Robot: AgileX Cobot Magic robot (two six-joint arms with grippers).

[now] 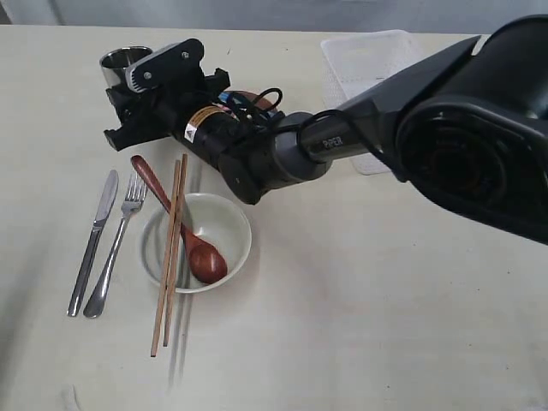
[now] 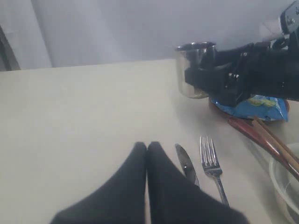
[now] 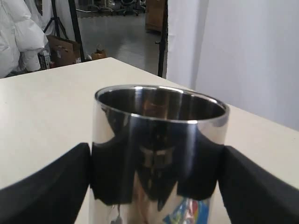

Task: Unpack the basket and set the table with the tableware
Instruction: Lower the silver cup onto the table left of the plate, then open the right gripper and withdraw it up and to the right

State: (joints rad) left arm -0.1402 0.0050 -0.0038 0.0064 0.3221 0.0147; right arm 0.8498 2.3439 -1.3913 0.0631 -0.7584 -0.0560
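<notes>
The right arm (image 1: pixel 462 128) looms closest, reaching left across the surface (image 1: pixel 360 325) to the steel cup (image 1: pixel 122 60) at the far left. The right jaws are closed on either side of the cup, gripping it. Nearer, from the left, lie the knife (image 1: pixel 94 240), fork (image 1: pixel 120 240), chopsticks (image 1: pixel 171 257) across the bowl (image 1: pixel 235 227), and the spoon (image 1: pixel 193 244) inside it. The basket (image 1: pixel 368 60) sits far right. Only the left wrist view shows the left jaws, pressed together on nothing, and a blue snack bag (image 2: pixel 252 105) under the right arm.

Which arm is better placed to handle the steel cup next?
Right: the right tool grips the steel cup. The left tool is shut, apart from it, near the knife and fork.
</notes>
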